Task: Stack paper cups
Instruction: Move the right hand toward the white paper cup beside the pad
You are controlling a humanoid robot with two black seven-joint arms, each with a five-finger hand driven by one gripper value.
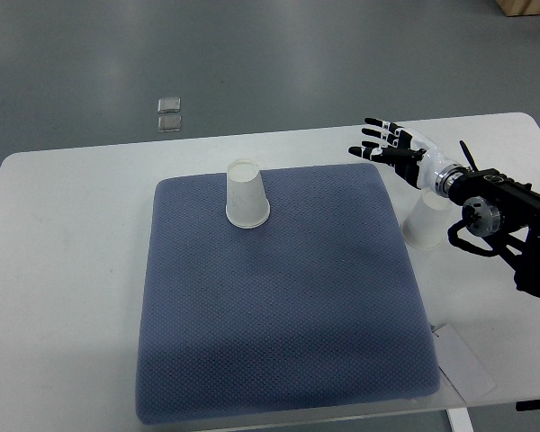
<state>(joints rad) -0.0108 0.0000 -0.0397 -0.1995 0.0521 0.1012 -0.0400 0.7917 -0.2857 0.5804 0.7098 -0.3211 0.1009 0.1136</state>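
— White paper is where you should look first: one paper cup stands upside down on the blue-grey mat, near its far edge and left of centre. Nothing sits on it or in it.

— And the second one?

— You have another paper cup off the mat, on the white table just beside the mat's right edge. It also looks inverted, though the forearm crosses above it and hides part of it, so you cannot be sure how it stands.

— So is anything stacked?

— No. Judging from how they lie, the two cups are well apart and the stacking has not started. You have all of it left: take one cup, carry it across, set it over the other.

— What is your right hand doing?

— It comes in from the right edge and hovers above the table at the mat's far right corner. Fingers are spread and extended, pointing left, and they hold nothing. It is near the right-hand cup but not touching it; the cup lies below the wrist rather than under the fingers.

— The left hand?

— You cannot see it at all.

— Anything else around?

— A flat paper tag lies on the table at the mat's near right corner, and two small clear squares rest on the grey floor beyond the table. Neither is in your way.
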